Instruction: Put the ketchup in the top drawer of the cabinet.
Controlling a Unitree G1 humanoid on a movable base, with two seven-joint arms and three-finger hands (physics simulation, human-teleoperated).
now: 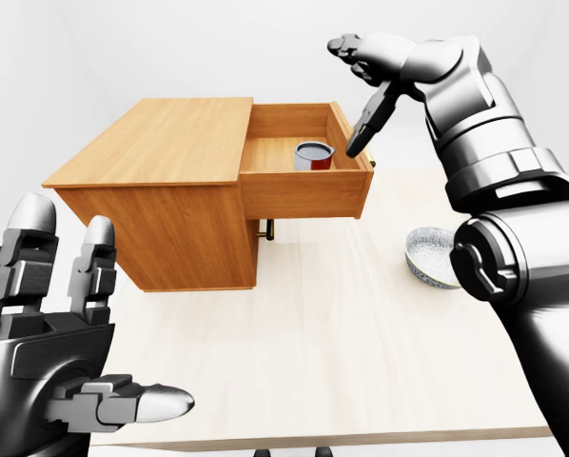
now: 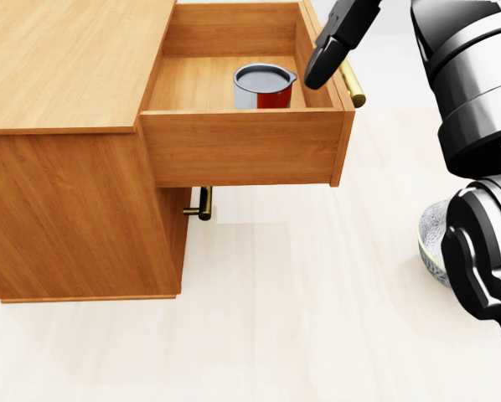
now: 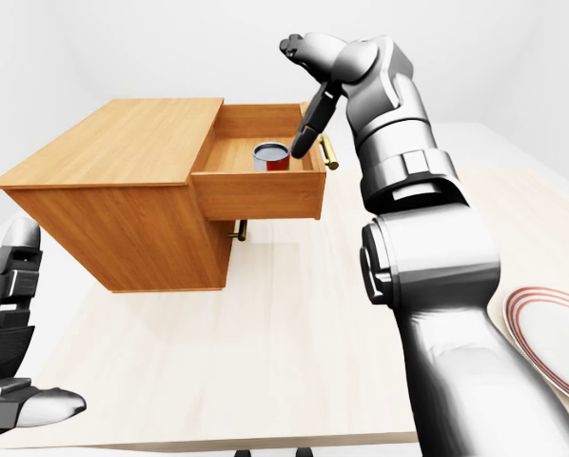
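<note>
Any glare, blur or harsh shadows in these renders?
No blur in any view. Head view: soft shadow on the table under the open drawer, the can inside it evenly lit. Left-eye view: bright highlights on the right hand and left hand; white washed-out background. Right-eye view: same flat lighting.

The patterned white ceramic bowl (image 1: 431,255) sits half hidden behind the right forearm. Beside the right forearm, a red-rimmed white plate (image 3: 549,335) is cut by the picture's edge.
</note>
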